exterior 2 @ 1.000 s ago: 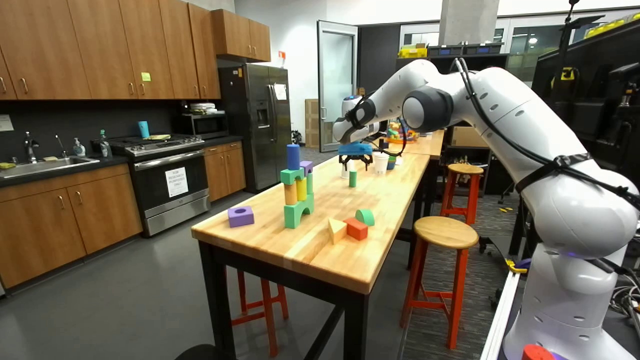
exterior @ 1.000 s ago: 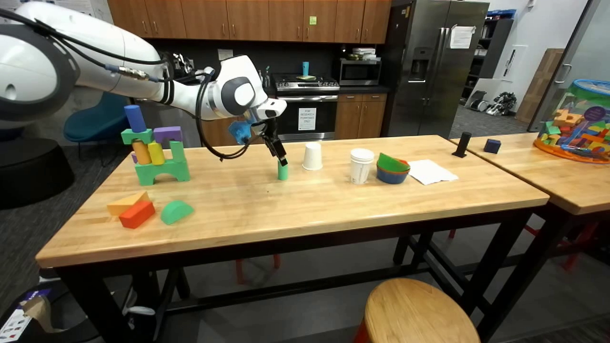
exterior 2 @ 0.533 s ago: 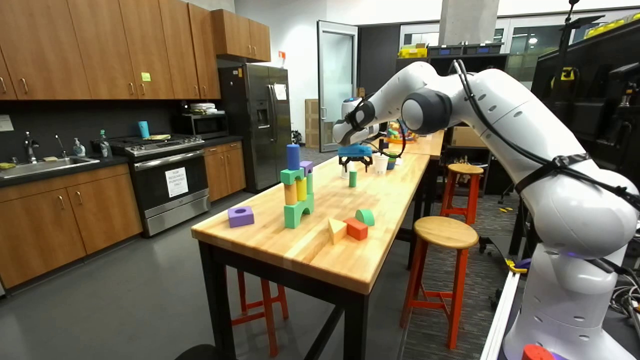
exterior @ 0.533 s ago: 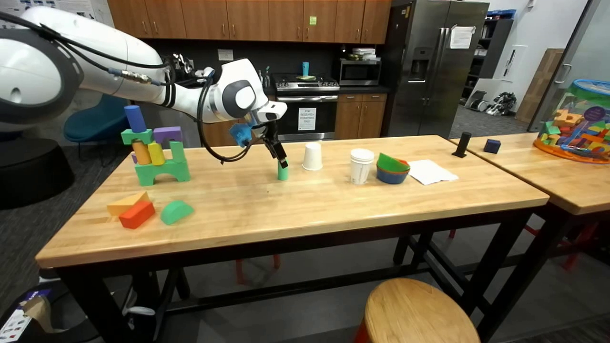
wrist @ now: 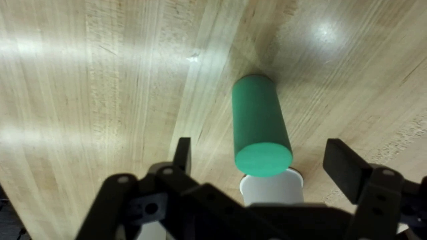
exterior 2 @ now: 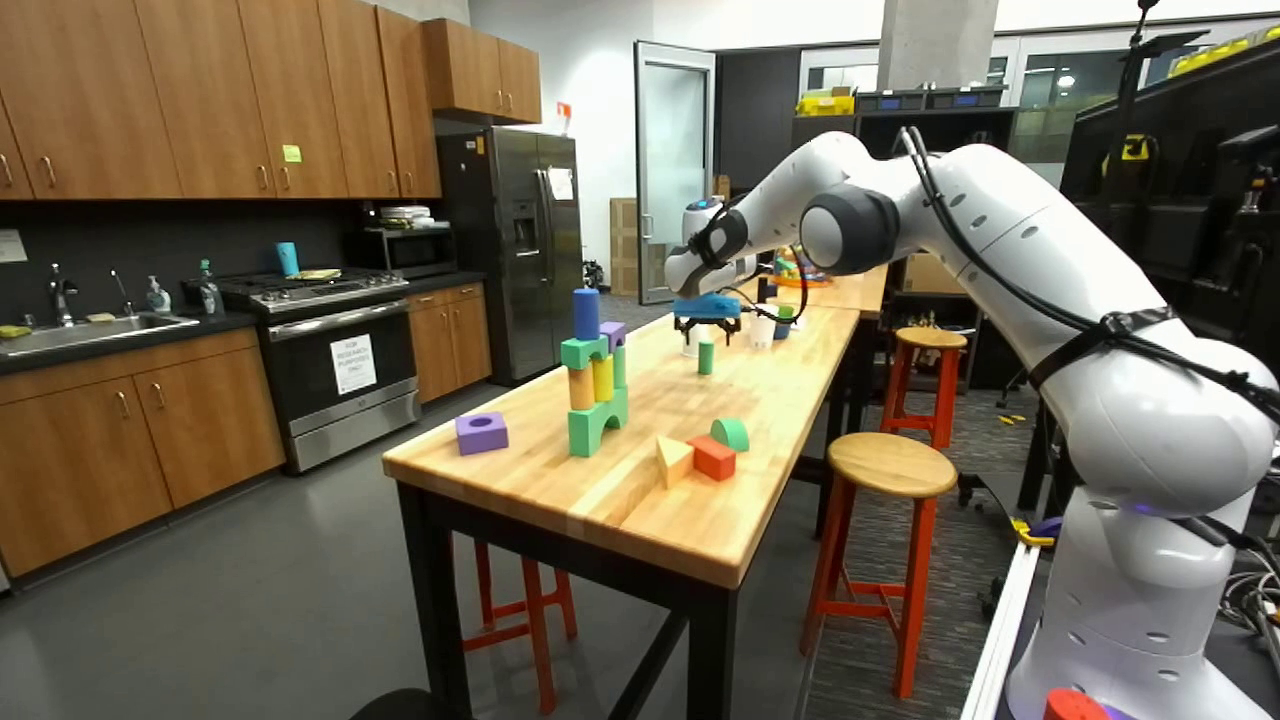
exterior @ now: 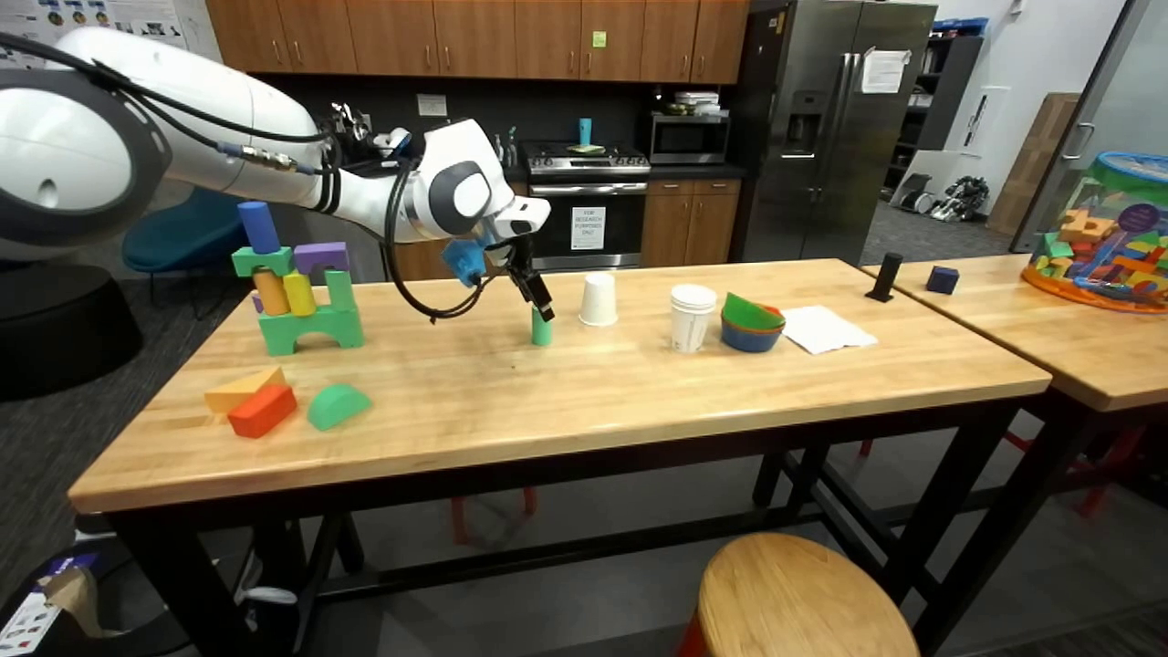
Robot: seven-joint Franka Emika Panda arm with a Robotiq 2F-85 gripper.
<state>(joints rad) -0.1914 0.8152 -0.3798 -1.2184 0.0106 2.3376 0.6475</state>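
Arm [exterior 2: 1020, 225] slightly lower than a second ago. Jaws wide apart near green cylinder [wrist: 260, 116], upright on worktop [exterior: 547, 401], white cup [exterior: 599, 301] farther off. Reach looks well advanced; cylinder not yet gripped.

In both exterior views, wooden cabinets [exterior: 474, 36] hang above a dark strip of wall [exterior: 547, 105], with a stove [exterior: 557, 219], a microwave [exterior: 691, 139] and a dark refrigerator [exterior: 794, 201] along the same side. A long, black-legged wooden table [exterior 2: 600, 505] stands well apart from them; in an exterior view a round, red-legged stool [exterior 2: 890, 463] is beside it, smooth grey floor [exterior 2: 250, 570] meets dark carpet [exterior 2: 950, 570], and a glass door [exterior 2: 675, 170] stands by a pale wall [exterior 2: 600, 60]. In the wrist view, white glare [wrist: 325, 32] lies on the table.
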